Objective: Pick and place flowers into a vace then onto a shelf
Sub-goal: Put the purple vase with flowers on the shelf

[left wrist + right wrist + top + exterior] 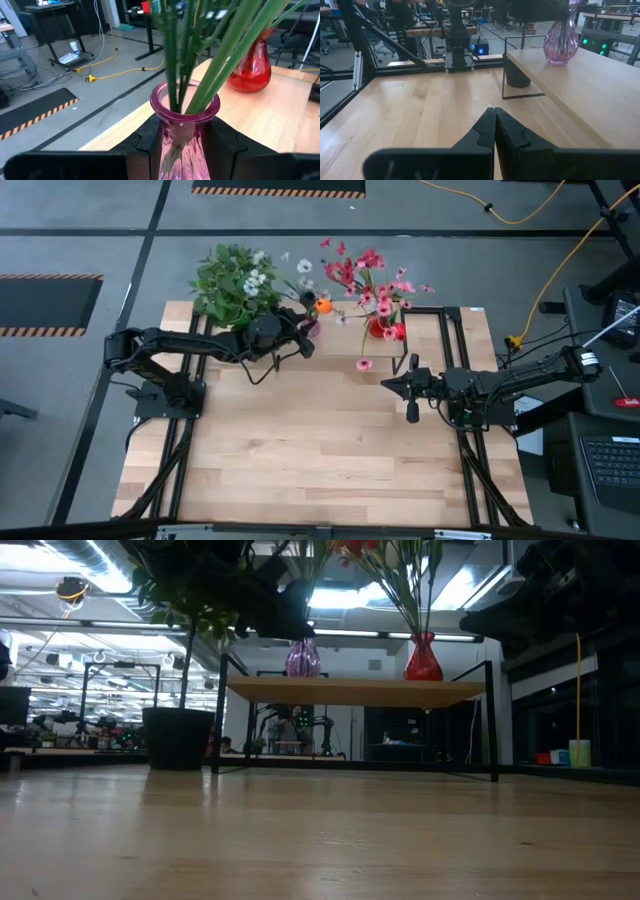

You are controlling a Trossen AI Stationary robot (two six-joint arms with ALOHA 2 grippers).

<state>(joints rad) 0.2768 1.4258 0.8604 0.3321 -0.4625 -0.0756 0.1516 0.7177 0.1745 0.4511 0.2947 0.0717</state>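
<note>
The purple vase [184,131] is clamped at its neck between the fingers [146,142] of the left gripper [303,335], and it is seen standing on the shelf [350,691] toward its left end in the low view. Green stems of flowers [200,55] are held in the vase, rising out of its mouth. A red vase [423,659] with pink and red flowers [372,280] is set on the shelf toward its right end, well apart from the purple one. A potted plant [232,280] is placed at the tabletop's far left corner, beside the shelf. The right gripper [411,385] is held above the tabletop [320,450] in front of the shelf's right end, its jaws pressed together with nothing between them.
</note>
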